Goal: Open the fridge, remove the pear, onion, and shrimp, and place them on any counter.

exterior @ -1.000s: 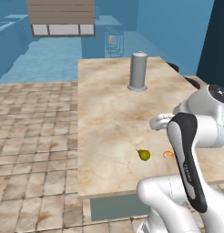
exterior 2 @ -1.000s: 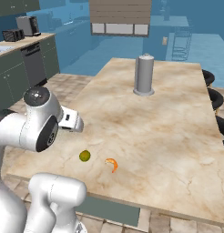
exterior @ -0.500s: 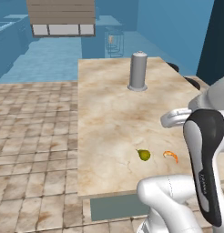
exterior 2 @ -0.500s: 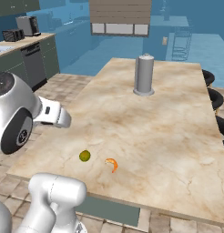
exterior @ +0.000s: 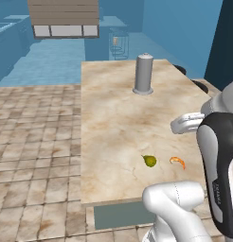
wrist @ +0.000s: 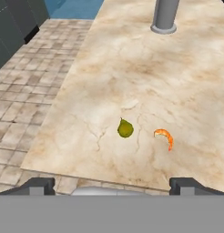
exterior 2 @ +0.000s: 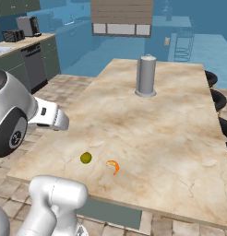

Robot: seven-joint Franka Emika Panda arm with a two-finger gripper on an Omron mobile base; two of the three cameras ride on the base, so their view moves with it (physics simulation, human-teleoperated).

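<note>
The pear [wrist: 125,129] and the shrimp [wrist: 164,136] are seen lying on the table [wrist: 191,82], near its front edge, just beside each other but apart, the pear nearer the edge that faces the tiled floor [exterior: 33,142]. A grey cylinder [exterior 2: 146,76] stands upright well apart from them, toward the far end. Since a second ago the arm has been swung back and away from the table, while the two items have stayed put. The claw [wrist: 114,184] is held wide open with nothing between its tips [wrist: 38,185]. Two of three items are judged delivered; the onion is presumably what must be fetched from the fridge next.
</note>
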